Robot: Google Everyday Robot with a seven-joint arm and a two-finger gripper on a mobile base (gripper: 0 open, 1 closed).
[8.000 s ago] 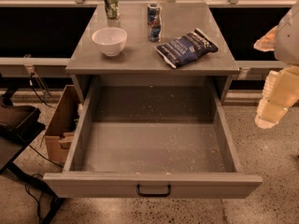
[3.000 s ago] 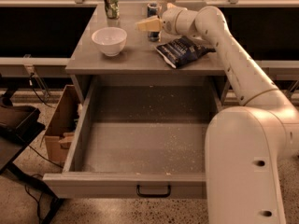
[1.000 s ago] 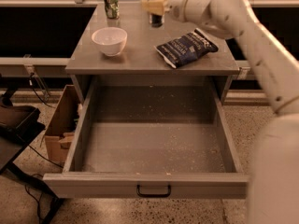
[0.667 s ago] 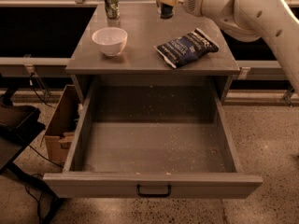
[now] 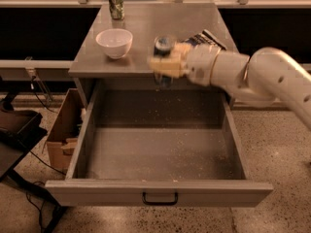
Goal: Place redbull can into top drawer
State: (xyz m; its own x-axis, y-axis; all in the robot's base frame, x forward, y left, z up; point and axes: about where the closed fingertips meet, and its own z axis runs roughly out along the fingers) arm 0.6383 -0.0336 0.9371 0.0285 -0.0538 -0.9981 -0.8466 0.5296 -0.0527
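Note:
My gripper (image 5: 164, 64) is shut on the redbull can (image 5: 164, 49), a slim blue-and-silver can held upright in the air. Its silver top shows above my pale fingers (image 5: 163, 68). The can hangs over the back edge of the open top drawer (image 5: 160, 154), just in front of the cabinet top's front edge. The drawer is pulled fully out, with a speckled grey floor and a small dark bar handle (image 5: 160, 198) on its front. My white arm (image 5: 252, 76) reaches in from the right.
On the grey cabinet top (image 5: 146, 28) stand a white bowl (image 5: 114, 42), a green-and-white can (image 5: 115, 3) at the back, and a dark chip bag (image 5: 206, 39) partly behind my wrist. A cardboard box (image 5: 62, 132) sits on the floor left of the drawer.
I took hold of the can on the cabinet top, lifted it, and have now carried it forward and down to the drawer's back edge.

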